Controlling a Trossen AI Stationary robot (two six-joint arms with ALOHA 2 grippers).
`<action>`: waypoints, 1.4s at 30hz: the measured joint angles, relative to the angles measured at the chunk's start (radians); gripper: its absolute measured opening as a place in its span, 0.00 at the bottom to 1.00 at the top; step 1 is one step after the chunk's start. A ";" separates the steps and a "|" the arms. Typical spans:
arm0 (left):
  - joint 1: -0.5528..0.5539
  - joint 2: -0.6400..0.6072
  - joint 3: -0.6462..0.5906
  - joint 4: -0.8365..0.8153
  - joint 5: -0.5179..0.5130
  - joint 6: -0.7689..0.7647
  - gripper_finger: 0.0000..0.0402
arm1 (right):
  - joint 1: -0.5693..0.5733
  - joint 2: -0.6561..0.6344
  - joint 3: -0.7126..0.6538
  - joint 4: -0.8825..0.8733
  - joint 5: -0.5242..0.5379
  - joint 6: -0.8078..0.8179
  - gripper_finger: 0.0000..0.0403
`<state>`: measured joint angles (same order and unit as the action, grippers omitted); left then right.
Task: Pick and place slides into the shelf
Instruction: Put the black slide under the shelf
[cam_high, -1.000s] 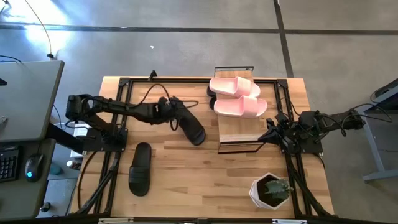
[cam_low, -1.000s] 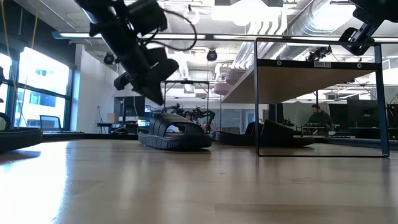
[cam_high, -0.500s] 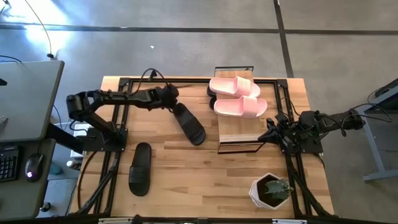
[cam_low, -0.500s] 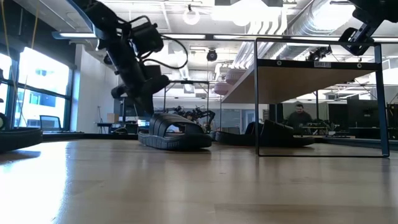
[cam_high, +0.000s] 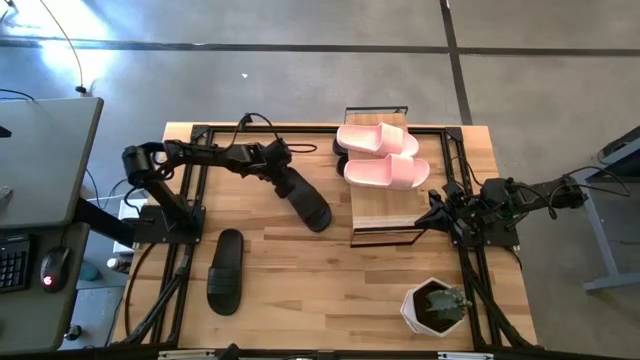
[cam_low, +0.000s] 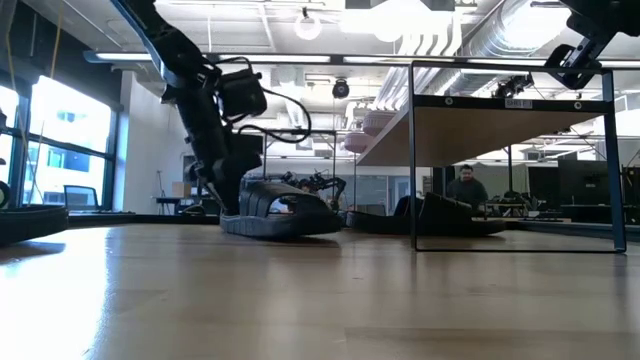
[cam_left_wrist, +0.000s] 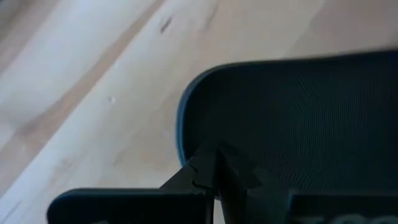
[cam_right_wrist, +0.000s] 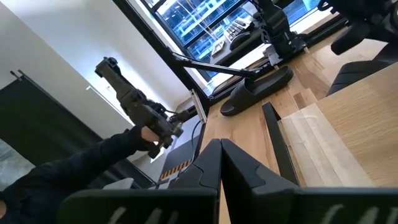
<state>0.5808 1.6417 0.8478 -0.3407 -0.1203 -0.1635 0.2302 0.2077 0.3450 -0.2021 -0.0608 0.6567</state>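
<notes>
A black slide (cam_high: 306, 200) lies slantwise on the table to the left of the shelf (cam_high: 385, 205), and shows at table level too (cam_low: 282, 216). My left gripper (cam_high: 281, 166) is shut and low at its heel end (cam_left_wrist: 205, 93), on the far side. A second black slide (cam_high: 225, 270) lies near the table's left near corner. The two pink slides (cam_high: 380, 155) rest sole-down on the shelf's plank top. A dark slide (cam_high: 338, 147) shows under the shelf's far left corner. My right gripper (cam_right_wrist: 219, 155) is shut, hovering by the shelf's near right corner. My left gripper's shut fingertips (cam_left_wrist: 214, 163) point down at the rim of the black slide's heel end (cam_left_wrist: 186, 124), coming from the far left side. I cannot tell whether they touch it. The slide lies flat on the table.
A potted plant in a white pot (cam_high: 435, 305) stands near the table's right near corner. Black frame rails (cam_high: 190, 215) and cables run along both sides of the table. Bare wood lies between the two black slides and in front of the shelf. A person sits in the room behind (cam_low: 465, 185).
My left gripper has drawn back from above the black slide toward the table's far edge, then come down behind the slide's heel end. It has stayed shut. The slide has kept its place on the table.
</notes>
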 joint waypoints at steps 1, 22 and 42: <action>0.000 0.003 0.000 -0.011 0.000 0.000 0.00 | 0.000 0.000 0.000 0.000 0.000 0.000 0.00; -0.172 0.006 0.001 -0.136 -0.080 -0.025 0.00 | 0.000 0.000 0.000 0.000 0.001 -0.002 0.00; -0.109 0.010 0.043 -0.097 -0.187 0.010 0.00 | 0.000 0.000 0.000 0.000 0.006 0.016 0.00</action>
<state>0.4717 1.6520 0.8909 -0.4380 -0.3069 -0.1535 0.2301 0.2081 0.3450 -0.2024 -0.0545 0.6727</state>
